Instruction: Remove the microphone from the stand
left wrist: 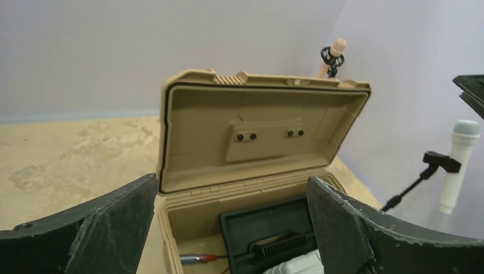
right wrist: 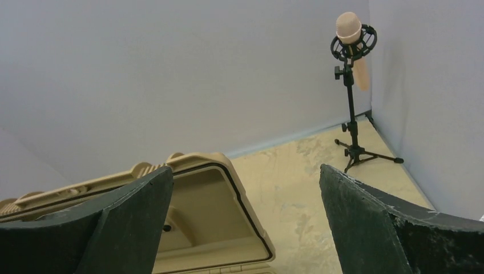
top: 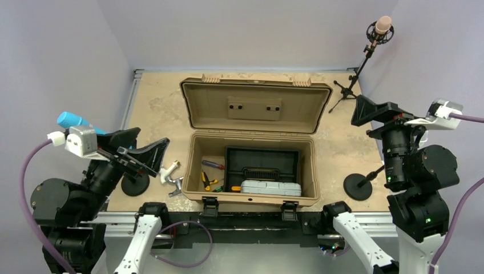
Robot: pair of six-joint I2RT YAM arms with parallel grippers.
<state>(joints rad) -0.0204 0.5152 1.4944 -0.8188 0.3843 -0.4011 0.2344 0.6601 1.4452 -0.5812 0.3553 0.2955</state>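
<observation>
A pink microphone sits in a shock mount on a black tripod stand at the back right corner; it also shows in the right wrist view and the left wrist view. A blue microphone stands on a round-base stand by my left arm. A white microphone is clipped on a round-base stand by my right arm. My left gripper is open and empty, facing the toolbox. My right gripper is open and empty, well short of the tripod.
An open tan toolbox fills the middle of the table, its lid raised. It holds a black tray, a grey case, a screwdriver and pliers. A small metal part lies left of the box. Walls close in on three sides.
</observation>
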